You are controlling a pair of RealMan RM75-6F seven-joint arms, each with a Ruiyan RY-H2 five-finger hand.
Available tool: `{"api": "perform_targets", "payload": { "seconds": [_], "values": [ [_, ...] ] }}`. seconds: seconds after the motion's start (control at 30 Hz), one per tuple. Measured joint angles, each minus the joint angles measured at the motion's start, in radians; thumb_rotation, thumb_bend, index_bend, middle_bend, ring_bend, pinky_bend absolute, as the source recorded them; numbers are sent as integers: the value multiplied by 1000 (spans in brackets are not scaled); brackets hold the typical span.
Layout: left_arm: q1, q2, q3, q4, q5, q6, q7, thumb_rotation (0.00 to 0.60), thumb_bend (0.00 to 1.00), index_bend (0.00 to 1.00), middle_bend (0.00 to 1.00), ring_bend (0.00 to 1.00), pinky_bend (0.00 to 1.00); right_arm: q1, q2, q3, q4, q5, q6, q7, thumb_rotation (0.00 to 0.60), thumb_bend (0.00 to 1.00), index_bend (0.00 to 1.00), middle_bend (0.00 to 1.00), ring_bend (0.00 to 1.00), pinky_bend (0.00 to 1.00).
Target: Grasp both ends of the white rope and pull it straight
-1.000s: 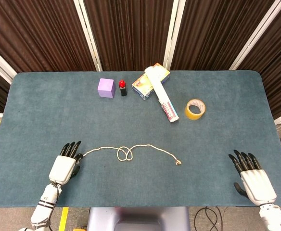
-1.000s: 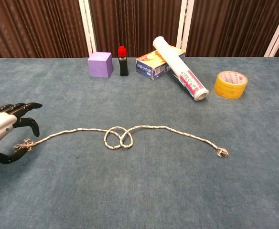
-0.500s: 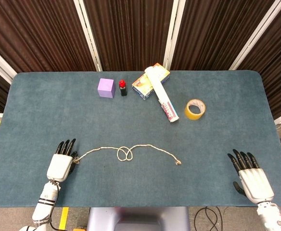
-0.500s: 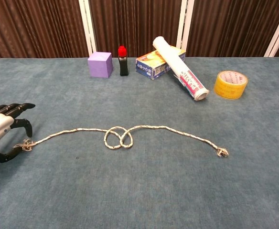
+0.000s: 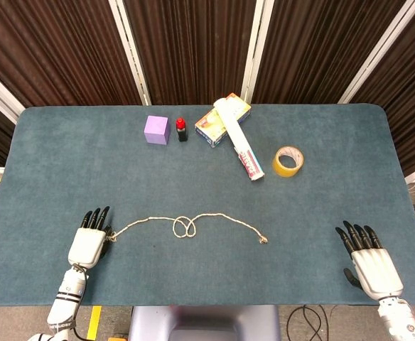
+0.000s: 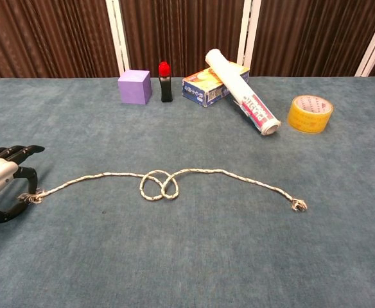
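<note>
The white rope lies across the blue-green table with a loose double loop at its middle. Its frayed left end sits pinched between the thumb and a finger of my left hand, which rests low at the near left. The frayed right end lies free on the cloth. Well to the right of that end, my right hand is held in the air near the table's front edge with its fingers apart and nothing in it; the chest view does not show it.
Along the back stand a purple cube, a small red-capped bottle, a printed box with a white roll lying over it, and a yellow tape ring.
My left hand has drawn back to the left and toward the front edge, and the rope's left end has moved with it. The right hand has shifted only slightly.
</note>
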Motion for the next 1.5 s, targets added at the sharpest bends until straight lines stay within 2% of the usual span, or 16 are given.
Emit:
{"api": "perform_targets", "payload": {
  "seconds": [0.27, 0.63, 0.93, 1.17, 1.23, 1.3, 1.4, 1.5],
  "values": [
    [-8, -6, 6, 6, -5, 1, 0, 600, 390, 554, 17, 0, 135, 4, -6, -5, 2, 4, -1, -7, 600, 391, 0, 0, 0, 0],
    [-22, -3, 7, 18, -12, -7, -9, 600, 551, 586, 22, 0, 136, 11, -16, -8, 0, 12, -9, -32, 600, 391, 0, 0, 0, 0],
    [-31, 6, 11, 23, -5, 1, -34, 600, 546, 599, 29, 0, 136, 38, -49, 0, 3, 33, -41, -67, 600, 391, 0, 0, 0, 0],
    [-30, 27, 19, 8, 12, 28, -38, 600, 532, 602, 33, 0, 138, 109, -106, 35, 16, 83, -137, -98, 600, 391, 0, 0, 0, 0],
    [-29, 33, 22, 4, 16, 34, -41, 600, 532, 604, 34, 0, 138, 134, -137, 47, 20, 99, -165, -106, 600, 391, 38, 0, 0, 0],
    [-27, 39, 24, 1, 18, 39, -43, 600, 533, 607, 36, 0, 139, 158, -181, 59, 31, 113, -186, -118, 600, 391, 177, 0, 0, 0],
    [-26, 46, 25, -6, 19, 43, -47, 600, 532, 608, 36, 0, 139, 189, -258, 77, 59, 133, -204, -153, 600, 391, 318, 0, 0, 0],
    [-25, 54, 27, -14, 23, 49, -49, 600, 533, 608, 36, 0, 139, 220, -343, 96, 94, 158, -214, -202, 600, 391, 385, 0, 0, 0]
  ]
}}
